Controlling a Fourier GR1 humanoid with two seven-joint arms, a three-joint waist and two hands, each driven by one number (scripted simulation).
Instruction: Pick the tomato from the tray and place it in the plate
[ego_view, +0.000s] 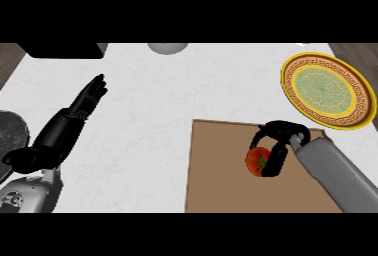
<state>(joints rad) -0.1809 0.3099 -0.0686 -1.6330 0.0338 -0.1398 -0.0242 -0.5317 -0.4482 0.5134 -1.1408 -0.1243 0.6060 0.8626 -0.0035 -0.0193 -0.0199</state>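
A red tomato (257, 161) lies on the brown tray (218, 172) at the lower middle of the counter. My right hand (276, 142) comes in from the lower right and curls round the tomato, hiding its right side. The plate (327, 91), yellow-rimmed with a green patterned centre, sits at the upper right, beyond the tray's far corner. My left hand (83, 106) rests open at the left, fingers straight and pointing up, holding nothing.
A dark box (63, 50) stands at the counter's far left edge and a grey rounded object (167, 47) at the far middle. A dark round object (11, 132) shows at the left edge. White counter (148, 110) lies between tray and left arm.
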